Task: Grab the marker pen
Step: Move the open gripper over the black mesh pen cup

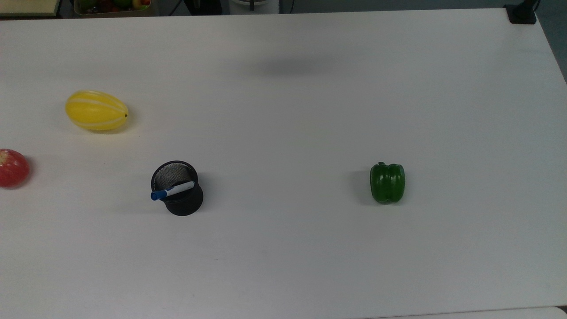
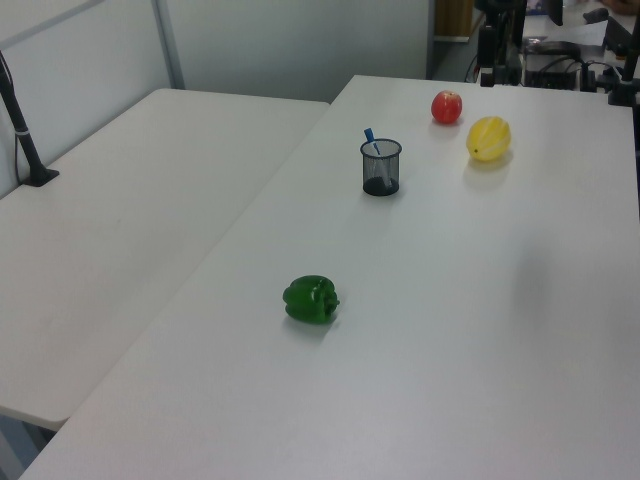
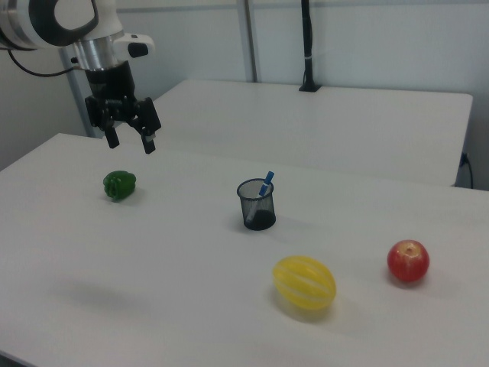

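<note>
White table (image 1: 310, 110), nothing grabbed yet: pen (image 3: 266, 183) sits in the cup (image 3: 257, 205) at my 1 o'clock, my gripper (image 3: 128, 140) hanging with fingers apart.

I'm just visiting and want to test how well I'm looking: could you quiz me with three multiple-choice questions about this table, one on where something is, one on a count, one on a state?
1. Where is the marker pen?
A. Flat on the table
B. Standing in the black mesh cup
C. In the robot's hand

2. How many fruits and vegetables lie on the table?
A. Two
B. Three
C. Five

3. What is the hand doing?
A. Open, holding nothing
B. Shut on the pen
C. Pressing on the pepper

Answers:
1 B: the pen's blue tip leans out over the cup's rim.
2 B: a green pepper, a yellow melon, a red apple.
3 A: in the right view its fingers are spread in the air above the pepper.
</note>
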